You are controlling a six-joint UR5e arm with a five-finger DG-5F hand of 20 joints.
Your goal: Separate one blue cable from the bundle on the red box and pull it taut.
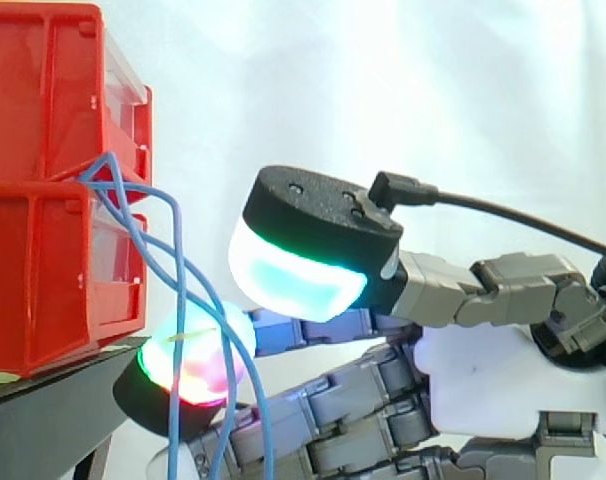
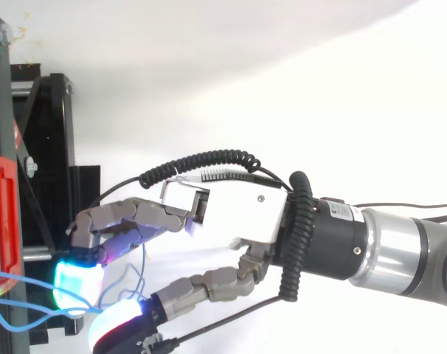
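The blue cables (image 1: 180, 300) are hung from the red bins (image 1: 43, 250) and are laid across one glowing fingertip (image 1: 208, 372). The hand (image 2: 238, 214) is opened beside them, with nothing gripped and the thumb set apart.

My hand (image 2: 242, 214) is showing a smooth white plastic shell; the red bins (image 1: 53, 230) are shining as glossy plastic

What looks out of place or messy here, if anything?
The blue cables hang from the red bins in slack, crossing loops that droop past the hand; none is taut yet. Nothing looks spilled or broken.
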